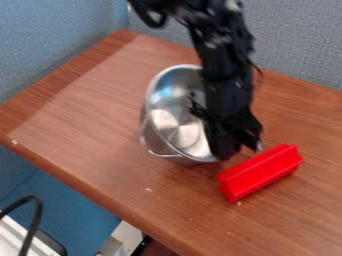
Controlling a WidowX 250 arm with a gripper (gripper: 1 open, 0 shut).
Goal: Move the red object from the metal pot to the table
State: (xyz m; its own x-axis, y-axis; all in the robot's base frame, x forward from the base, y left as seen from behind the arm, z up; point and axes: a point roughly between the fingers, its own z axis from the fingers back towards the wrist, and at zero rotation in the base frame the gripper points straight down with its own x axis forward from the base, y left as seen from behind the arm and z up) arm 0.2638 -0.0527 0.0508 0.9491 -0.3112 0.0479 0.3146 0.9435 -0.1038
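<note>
Tipped metal pot [181, 115] and arm [225, 70] crowd the red object [261, 172]

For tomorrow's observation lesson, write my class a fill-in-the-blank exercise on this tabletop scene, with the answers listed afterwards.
1. The red object lies on the ____, outside the pot.
2. The metal pot is ____, not upright, so its inside shows.
3. The pincer points ____, at the pot's rim.
4. The wall behind the table is ____.

Missing words: table; tilted; down; blue
</note>
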